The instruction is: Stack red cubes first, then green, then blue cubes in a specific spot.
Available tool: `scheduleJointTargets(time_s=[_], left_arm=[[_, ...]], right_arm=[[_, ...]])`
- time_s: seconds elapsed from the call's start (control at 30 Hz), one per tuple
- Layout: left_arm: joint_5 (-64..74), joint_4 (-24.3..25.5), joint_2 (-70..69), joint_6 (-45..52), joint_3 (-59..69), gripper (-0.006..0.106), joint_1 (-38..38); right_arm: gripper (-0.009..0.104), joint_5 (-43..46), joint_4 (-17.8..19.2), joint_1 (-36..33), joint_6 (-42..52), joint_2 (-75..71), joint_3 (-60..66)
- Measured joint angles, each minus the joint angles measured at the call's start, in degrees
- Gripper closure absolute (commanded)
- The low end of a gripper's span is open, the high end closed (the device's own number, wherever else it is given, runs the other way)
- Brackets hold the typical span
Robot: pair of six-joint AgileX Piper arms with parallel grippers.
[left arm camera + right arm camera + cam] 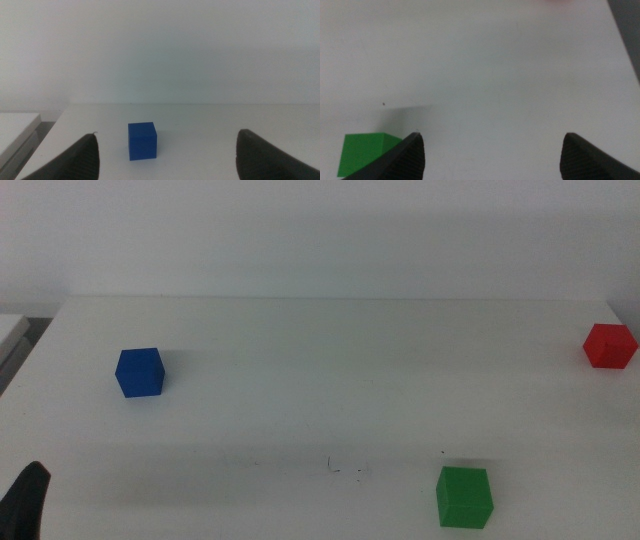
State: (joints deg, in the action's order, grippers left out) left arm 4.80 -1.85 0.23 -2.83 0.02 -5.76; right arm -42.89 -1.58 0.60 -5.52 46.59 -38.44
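The left tool (pixel 165 155) stands wide open and empty, the blue cube (pixel 142 141) ahead between its jaws, apart from both. The right tool (pixel 490 155), equally spread and empty, has the green cube (pixel 365 152) beside one jaw. The red cube (pixel 609 345) sits at the worktop's (pixel 330 370) far right. No writing shows.

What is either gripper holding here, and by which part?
Nothing is held. The left gripper and right gripper both show open, empty jaws; the small matte blue cube sits free on the table.
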Motion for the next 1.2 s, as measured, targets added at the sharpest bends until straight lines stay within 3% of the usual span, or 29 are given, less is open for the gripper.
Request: scheduleJointTargets(time_s=[0.17, 0.33, 0.6, 0.8, 1.2], left_arm=[[0.00, 0.00, 0.00, 0.00, 0.00, 0.007, 0.00], [0.00, 0.00, 0.00, 0.00, 0.00, 0.007, 0.00], [0.00, 0.00, 0.00, 0.00, 0.00, 0.007, 0.00], [0.00, 0.00, 0.00, 0.00, 0.00, 0.007, 0.00], [0.00, 1.26, 0.00, 0.00, 0.00, 0.007, 0.00]], right_arm=[[0.002, -2.27, 0.31, 0.00, -0.56, 7.98, -3.89], [0.002, -5.26, 2.33, 2.23, 0.18, 23.38, -16.67], [0.002, -11.02, -1.79, 11.11, 10.32, 47.45, -44.27], [0.002, -12.44, 1.58, 11.62, 13.06, 62.02, -58.98], [0.002, -12.23, 3.60, 11.62, 14.68, 78.37, -69.55]])
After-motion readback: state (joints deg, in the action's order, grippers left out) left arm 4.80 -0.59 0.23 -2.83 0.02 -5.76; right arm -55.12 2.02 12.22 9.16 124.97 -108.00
